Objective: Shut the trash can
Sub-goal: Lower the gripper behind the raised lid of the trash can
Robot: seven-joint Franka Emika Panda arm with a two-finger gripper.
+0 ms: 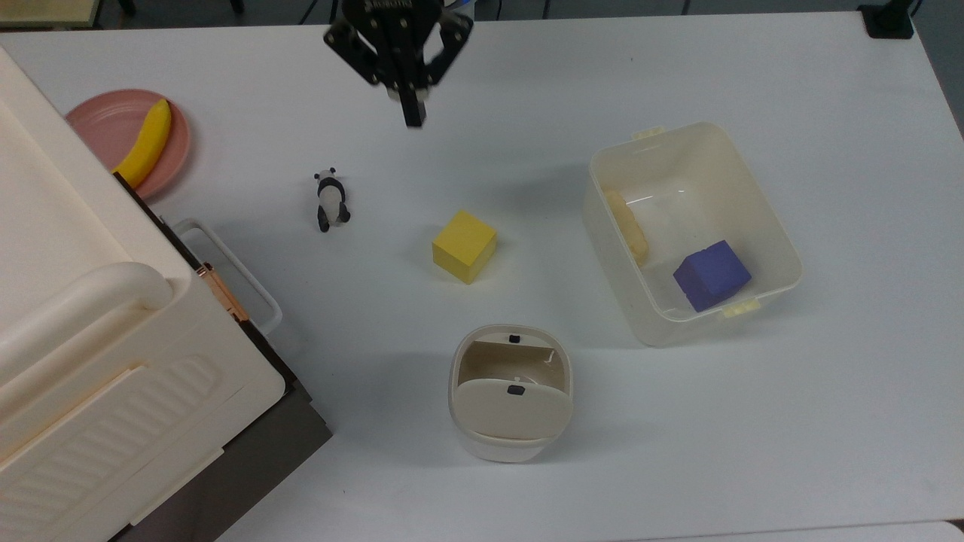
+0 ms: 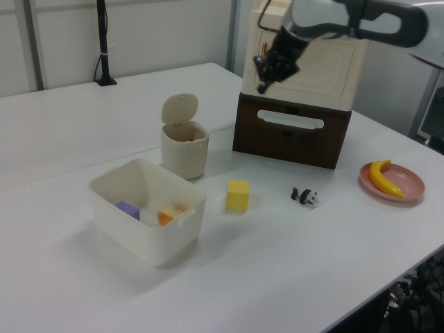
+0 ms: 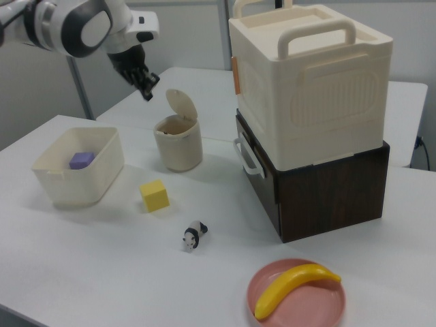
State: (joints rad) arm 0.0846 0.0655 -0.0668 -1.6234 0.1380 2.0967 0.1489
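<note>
**Trash can open, gripper aloft and empty**

Trash can [image 1: 510,391] upright on the white worktop [image 1: 828,421], near the lower middle of the top view, lid [image 1: 512,410] raised on its hinge and standing up behind the open mouth in the left view [image 2: 180,109]. Small black button visible on the lid in the top view. Seen also in the right view [image 3: 178,142], lid tilted back.

Gripper [image 1: 412,120] well apart from the trash can, up near the top view's top edge, above bare worktop; in the left view [image 2: 261,88] high in front of the big cream ribbed box [image 2: 326,55]; in the right view [image 3: 150,94] up above and to the right view's left of the trash can. Fingers pressed together, holding nothing.

Between gripper and trash can in the top view: yellow cube [image 1: 464,246]. To the top view's right: translucent tub [image 1: 776,218] holding a purple block [image 1: 712,275]. To the top view's left: panda figurine [image 1: 330,199], banana [image 1: 144,144] on a pink plate [image 1: 105,124].
</note>
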